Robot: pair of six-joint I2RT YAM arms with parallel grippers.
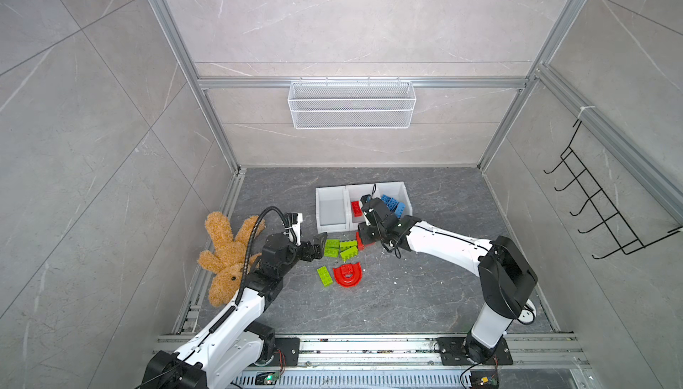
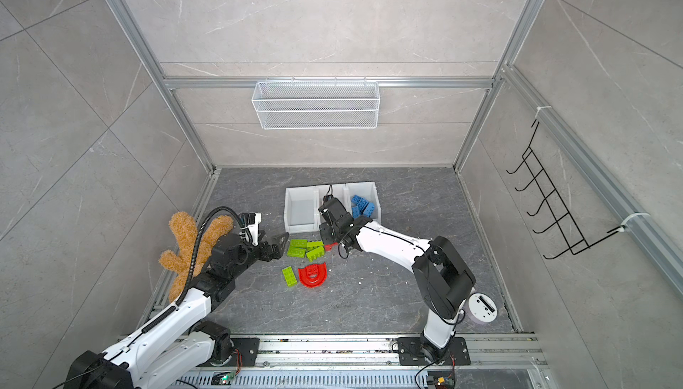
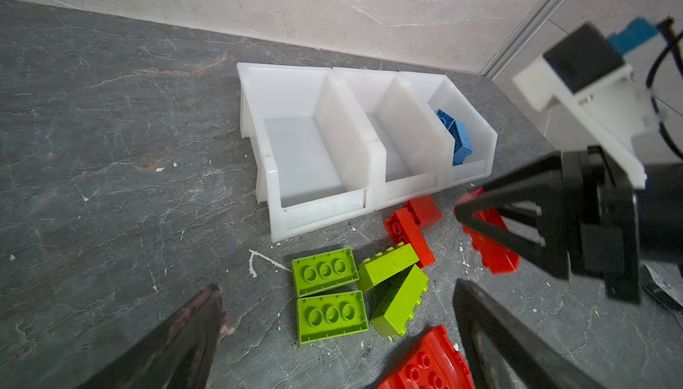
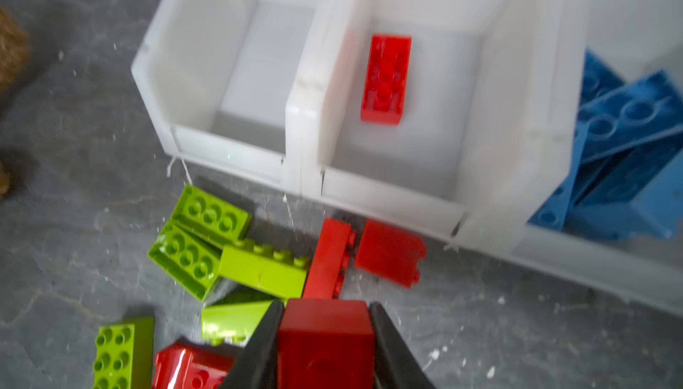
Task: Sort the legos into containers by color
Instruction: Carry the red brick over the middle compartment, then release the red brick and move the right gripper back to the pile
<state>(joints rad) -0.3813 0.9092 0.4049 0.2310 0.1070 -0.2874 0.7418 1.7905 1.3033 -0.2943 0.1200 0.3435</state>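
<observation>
Grey table (image 4: 480, 331) by white plastic bins (image 4: 301, 117): our right gripper (image 4: 324, 307) pinches a red plastic brick (image 4: 325, 350) by its smooth sides, likely light, stiff, slick.

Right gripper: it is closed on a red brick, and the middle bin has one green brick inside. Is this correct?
Only the colour is wrong. The brick in the middle bin is red, not green; the right wrist view shows it. The right gripper is indeed closed on a red brick.

Red, lime, blue legos (image 3: 325, 270); white containers (image 3: 347, 139)
</observation>
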